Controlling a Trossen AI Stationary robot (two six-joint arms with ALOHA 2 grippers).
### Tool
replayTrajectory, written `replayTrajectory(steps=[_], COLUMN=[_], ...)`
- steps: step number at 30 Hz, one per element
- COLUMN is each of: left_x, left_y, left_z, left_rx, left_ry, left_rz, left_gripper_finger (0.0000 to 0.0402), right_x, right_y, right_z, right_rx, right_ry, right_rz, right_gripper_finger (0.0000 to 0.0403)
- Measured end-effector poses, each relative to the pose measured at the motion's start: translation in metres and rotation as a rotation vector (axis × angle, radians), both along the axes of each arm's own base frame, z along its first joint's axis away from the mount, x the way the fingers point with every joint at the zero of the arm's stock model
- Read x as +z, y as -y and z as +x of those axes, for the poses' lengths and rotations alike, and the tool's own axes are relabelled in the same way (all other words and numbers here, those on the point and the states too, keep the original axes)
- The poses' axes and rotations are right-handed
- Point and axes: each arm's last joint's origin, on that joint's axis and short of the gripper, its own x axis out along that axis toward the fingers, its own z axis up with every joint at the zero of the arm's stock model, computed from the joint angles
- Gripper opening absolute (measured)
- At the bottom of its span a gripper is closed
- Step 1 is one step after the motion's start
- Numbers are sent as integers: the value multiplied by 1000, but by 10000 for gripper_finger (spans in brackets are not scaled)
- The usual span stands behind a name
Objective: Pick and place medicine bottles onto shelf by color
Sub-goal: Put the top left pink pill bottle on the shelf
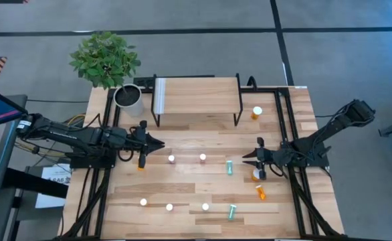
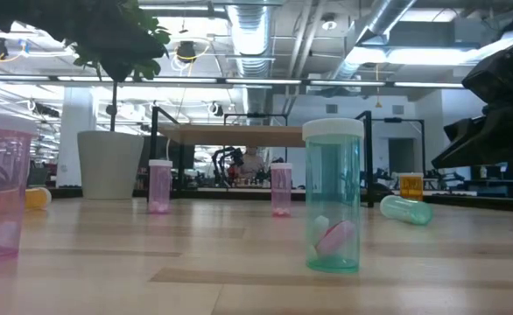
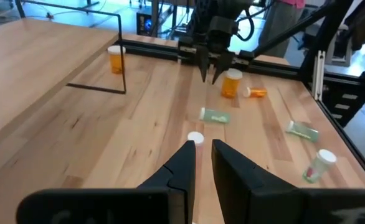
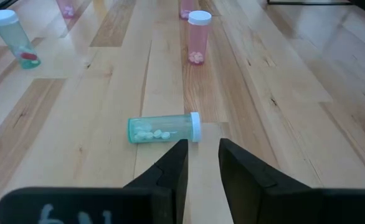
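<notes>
The shelf (image 1: 196, 97) stands at the table's far middle with nothing on it. Medicine bottles are scattered over the table. Pink ones (image 1: 171, 159) (image 1: 203, 158) stand upright in the middle, and a teal one (image 1: 229, 167) lies on its side. My left gripper (image 1: 161, 142) hovers left of the middle, shut to a narrow gap and holding nothing. A white-capped bottle (image 3: 195, 138) stands just ahead of it. My right gripper (image 1: 245, 157) is low at the right, partly open and holding nothing. The lying teal bottle (image 4: 164, 129) is just beyond its fingertips.
A potted plant (image 1: 129, 99) stands left of the shelf. An orange bottle (image 1: 257, 112) stands right of the shelf, a larger one (image 1: 257, 175) beside my right gripper, and another (image 1: 260, 193) lies nearer. Pink bottles (image 1: 169, 207) and a teal one (image 1: 231, 212) line the near side.
</notes>
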Motion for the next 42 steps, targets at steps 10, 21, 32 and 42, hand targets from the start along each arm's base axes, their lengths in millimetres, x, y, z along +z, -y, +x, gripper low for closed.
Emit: replayTrajectory(steps=[10,21,32,42], left_x=[-1,-9,-42,-73], left_y=[0,-1,3,9], left_z=[0,-3,14,42], left_rx=[-1,53,69,-2], left_ry=[-6,-89,-313,-399], left_rz=[-17,-57,-103,-114], left_gripper_finger=[41,41,152,258], right_x=[14,108,115,118], right_y=[1,9,14,18], right_z=[7,31,32,30], right_rx=[-39,42,94,73], right_ry=[127,520,532,554], right_rz=[-20,-81,-81,-73], right_gripper_finger=[114,114,114,114])
